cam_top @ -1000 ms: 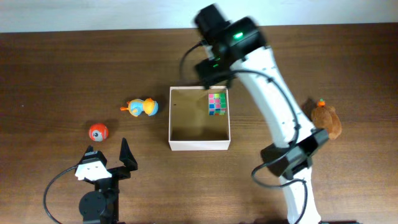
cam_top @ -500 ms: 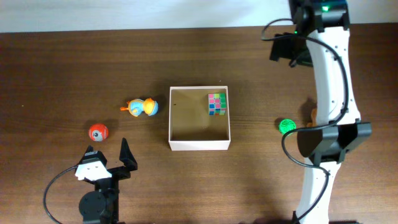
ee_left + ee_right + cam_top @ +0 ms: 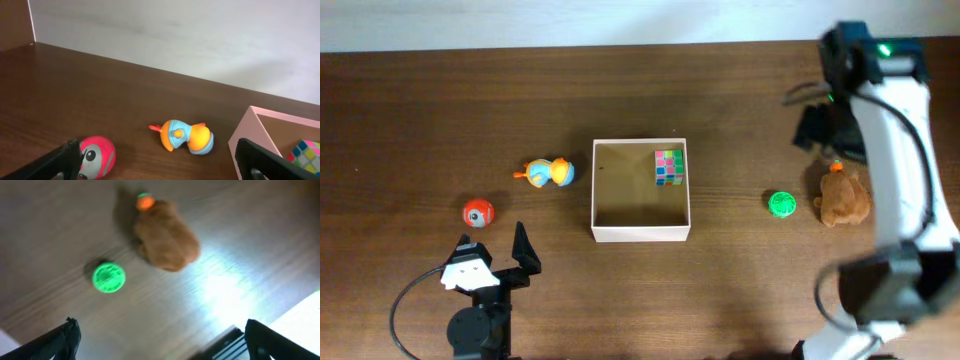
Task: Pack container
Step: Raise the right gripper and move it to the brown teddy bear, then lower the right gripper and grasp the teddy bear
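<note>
The container [image 3: 640, 233], a square white-walled box with a tan inside, sits mid-table and holds a multicoloured cube [image 3: 669, 167] in its far right corner. My right gripper [image 3: 823, 128] is open and empty, above the table just behind a brown plush toy [image 3: 843, 197] and a green disc [image 3: 780, 204]. The right wrist view shows the plush [image 3: 165, 235] and disc [image 3: 108, 277] beyond the open jaws [image 3: 160, 340]. My left gripper [image 3: 492, 252] is open and empty near the front left. Its wrist view [image 3: 160, 162] shows the container's corner [image 3: 250, 137].
An orange and blue duck toy [image 3: 548, 173] lies left of the container, also seen in the left wrist view [image 3: 185, 137]. A red ball [image 3: 477, 212] lies further left, close by the left finger [image 3: 97, 155]. A pale wall runs along the table's far edge.
My right arm has swung from over the container's far edge to the far right side, above the plush toy. The green disc has come into view. The left arm has not moved.
</note>
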Available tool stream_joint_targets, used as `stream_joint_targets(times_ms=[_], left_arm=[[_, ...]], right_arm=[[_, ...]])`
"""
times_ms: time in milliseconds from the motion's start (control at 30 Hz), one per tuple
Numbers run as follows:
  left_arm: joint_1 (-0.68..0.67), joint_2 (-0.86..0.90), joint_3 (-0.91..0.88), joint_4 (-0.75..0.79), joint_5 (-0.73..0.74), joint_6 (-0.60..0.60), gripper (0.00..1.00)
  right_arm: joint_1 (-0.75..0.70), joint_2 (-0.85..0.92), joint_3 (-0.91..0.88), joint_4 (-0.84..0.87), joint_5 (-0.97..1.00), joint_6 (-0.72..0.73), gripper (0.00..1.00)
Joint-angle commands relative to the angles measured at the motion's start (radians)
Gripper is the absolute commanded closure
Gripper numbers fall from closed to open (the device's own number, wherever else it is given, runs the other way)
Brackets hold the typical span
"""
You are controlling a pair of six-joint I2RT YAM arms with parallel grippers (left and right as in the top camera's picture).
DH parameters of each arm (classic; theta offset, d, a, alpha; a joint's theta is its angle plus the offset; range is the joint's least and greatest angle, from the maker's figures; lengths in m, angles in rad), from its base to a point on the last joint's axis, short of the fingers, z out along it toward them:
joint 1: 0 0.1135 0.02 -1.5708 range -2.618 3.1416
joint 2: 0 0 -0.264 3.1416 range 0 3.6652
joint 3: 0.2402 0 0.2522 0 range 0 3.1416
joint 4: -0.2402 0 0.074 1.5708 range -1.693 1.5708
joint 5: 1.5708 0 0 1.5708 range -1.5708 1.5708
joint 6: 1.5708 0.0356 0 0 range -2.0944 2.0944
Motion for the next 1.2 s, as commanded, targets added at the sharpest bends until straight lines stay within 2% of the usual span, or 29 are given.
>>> stream_joint_targets(times_ms=[0, 200, 433, 633, 833, 1167], left_arm=[[0.004, -0.010, -0.005, -0.001, 0.014, 0.013, 0.01], [0.004, -0.010, -0.005, -0.001, 0.014, 0.013, 0.01], [0.004, -0.010, -0.005, -0.001, 0.014, 0.013, 0.01], [0.004, -0.010, -0.005, -0.001, 0.014, 0.013, 0.01], [0.004, -0.010, -0.005, -0.001, 0.014, 0.013, 0.01], [0.004, -0.010, -0.005, -0.001, 0.014, 0.013, 0.01]], right_arm=[[-0.040, -0.127, -0.172, 0.096, 0.046, 0.064, 0.01], [-0.115, -0.308, -0.565, 0.444, -0.070, 0.001, 0.01], [-0.219, -0.315, -0.851, 0.753, -0.151, -0.054, 0.01], [-0.238, -0.311, -0.872, 0.878, -0.151, -0.133, 0.01], [-0.238, -0.291, -0.872, 0.975, -0.146, -0.132, 0.01], [-0.241, -0.147, -0.872, 1.074, -0.082, -0.076, 0.01]])
